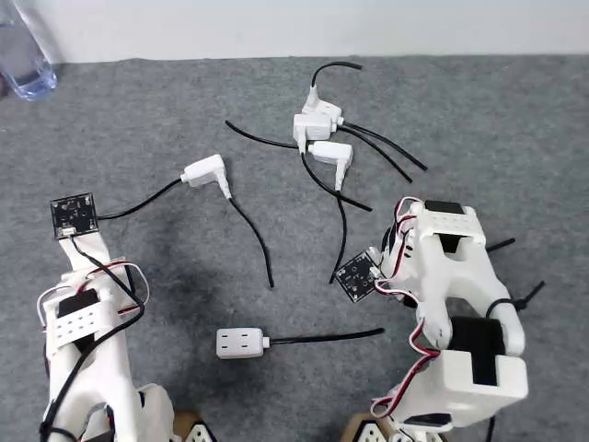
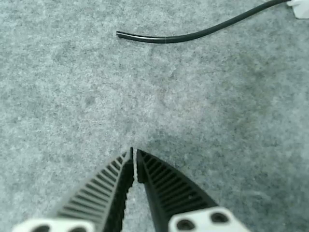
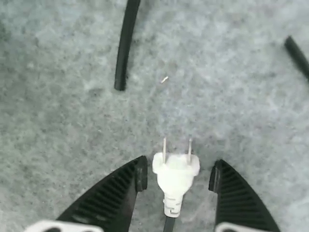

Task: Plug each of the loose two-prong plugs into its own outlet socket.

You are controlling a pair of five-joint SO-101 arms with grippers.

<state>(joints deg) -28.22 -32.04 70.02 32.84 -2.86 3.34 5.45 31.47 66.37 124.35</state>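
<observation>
Right gripper (image 3: 178, 165) is released: its two fingers stand apart with a white two-prong plug (image 3: 176, 170) between them. A small gap shows on each side of the plug, so it is not clamped. The plug lies flat on the grey desk (image 3: 58, 96), with its prongs pointing away from the gripper. Left gripper (image 2: 134, 155) is clenched, fingertips together and nothing between them, low over the desk near the free end of a black cord (image 2: 159, 38). A white outlet socket (image 1: 240, 343) lies between the two arm bases. Beyond this socket, farther from the arms, lies a white angled piece (image 1: 204, 171) with black cords. Farther still and to the right is a cluster of white pieces (image 1: 318, 129).
</observation>
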